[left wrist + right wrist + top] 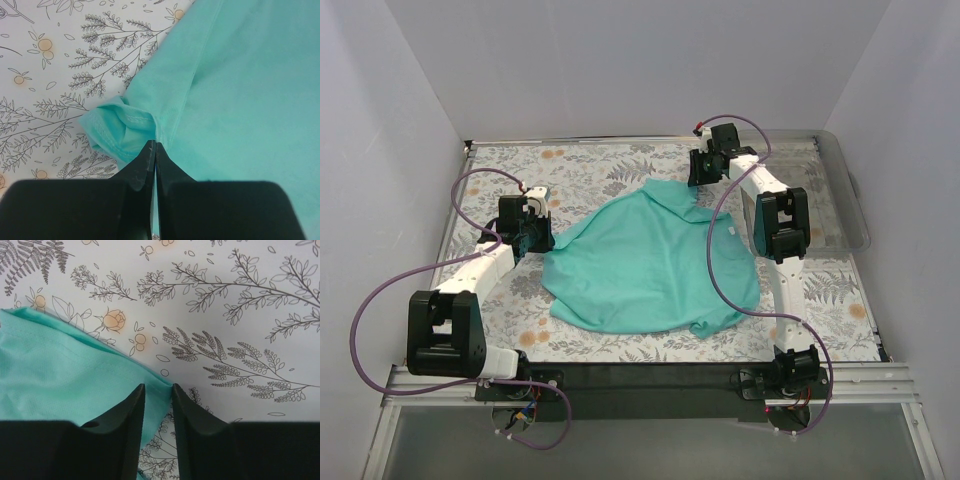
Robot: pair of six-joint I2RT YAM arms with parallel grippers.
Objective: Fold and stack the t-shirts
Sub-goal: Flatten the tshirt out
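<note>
Showing the shirt (645, 265) spread loosely, not yet folded, at the centre of the table (600, 165) in the top view, with both arms at its rim.

We see the left claw (532, 238) at the shirt's left edge, mid-left of the frame. In its wrist view the fingers are pressed together with teal cloth pinched between them, just beside a bunched corner of the hem.

We see the right claw (703, 172) at the shirt's upper right corner. In its wrist view the fingers stand apart, astride the cloth's edge. Cloth lies in the gap but is not clamped, and bare patterned table fills the right of that frame.

The relation that matters is this. The line joining the two claws runs from mid-left up to the upper right of the top view, and nearly all the shirt lies below it, toward the lower centre. We cannot tell the shirt's long axis with certainty from its rumpled outline. Each claw already sits on its own nearest edge.

We judge that the right claw must first pinch its edge. The two could then carry that far rim together, down the frame and over the body.
</note>
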